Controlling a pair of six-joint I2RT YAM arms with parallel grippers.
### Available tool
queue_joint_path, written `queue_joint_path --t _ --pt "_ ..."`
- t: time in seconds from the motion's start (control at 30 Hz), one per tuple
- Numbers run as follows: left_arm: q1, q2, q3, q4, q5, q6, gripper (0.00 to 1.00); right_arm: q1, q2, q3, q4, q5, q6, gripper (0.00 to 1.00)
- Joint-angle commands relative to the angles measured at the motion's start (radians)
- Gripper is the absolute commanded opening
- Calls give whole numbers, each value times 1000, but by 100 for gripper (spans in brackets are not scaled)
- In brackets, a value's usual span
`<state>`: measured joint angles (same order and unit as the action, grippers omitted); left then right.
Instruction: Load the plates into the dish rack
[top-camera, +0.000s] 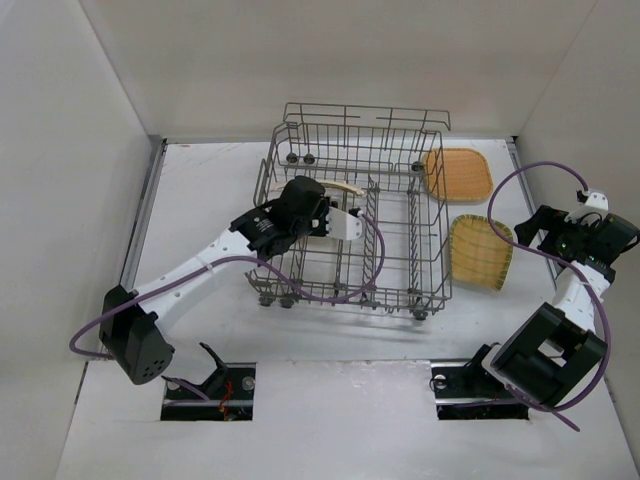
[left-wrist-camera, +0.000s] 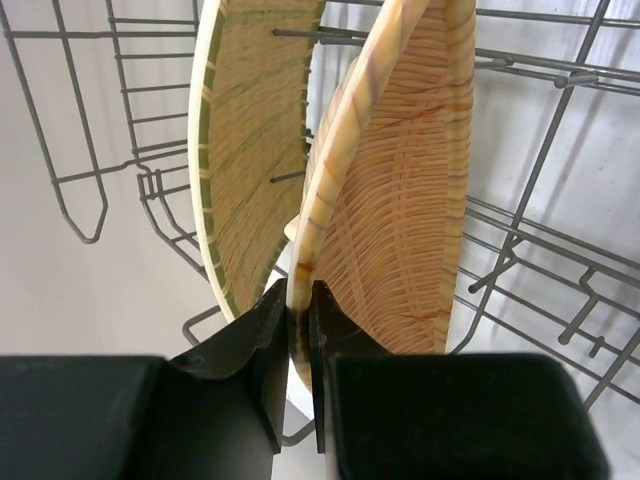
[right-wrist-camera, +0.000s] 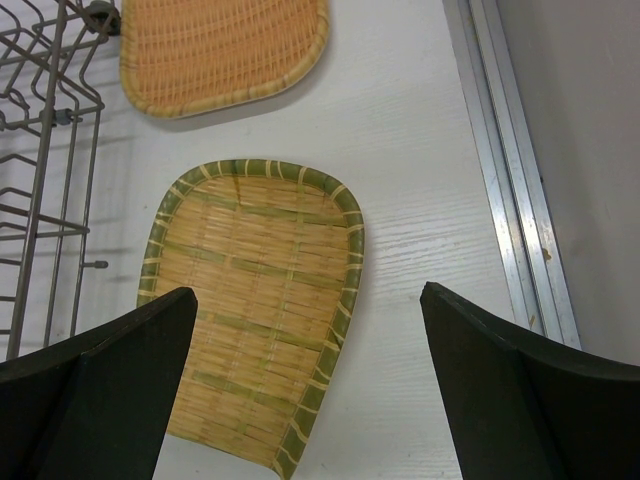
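My left gripper (left-wrist-camera: 298, 300) is shut on the lower rim of a pale orange woven plate (left-wrist-camera: 400, 200) and holds it upright inside the grey wire dish rack (left-wrist-camera: 560, 80). A green-rimmed plate (left-wrist-camera: 245, 150) stands on edge just to its left. In the top view the left gripper (top-camera: 350, 225) is over the left part of the dish rack (top-camera: 425, 240), with a thin plate sliver (top-camera: 340, 187) beside it. My right gripper (right-wrist-camera: 308, 292) is open above a green-rimmed plate (right-wrist-camera: 255, 320) lying flat on the table. An orange plate (right-wrist-camera: 220, 50) lies beyond it.
The two flat plates (top-camera: 457, 173) (top-camera: 480, 252) lie right of the rack, close to its side. A metal rail (right-wrist-camera: 510, 180) runs along the table's right edge by the wall. The right gripper (top-camera: 560, 235) is near that wall.
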<state>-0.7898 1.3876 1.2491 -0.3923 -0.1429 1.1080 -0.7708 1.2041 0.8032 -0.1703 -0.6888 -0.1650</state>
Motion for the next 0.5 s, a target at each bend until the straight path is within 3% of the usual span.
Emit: queue_joint_path --t 0.0,0.47 --pt "-2 -22 -30 38 -27 -2 5 5 -5 14 38 -21 -14 100" --pt "5 83 -51 101 25 3 5 5 -9 11 37 -20 -14 100"
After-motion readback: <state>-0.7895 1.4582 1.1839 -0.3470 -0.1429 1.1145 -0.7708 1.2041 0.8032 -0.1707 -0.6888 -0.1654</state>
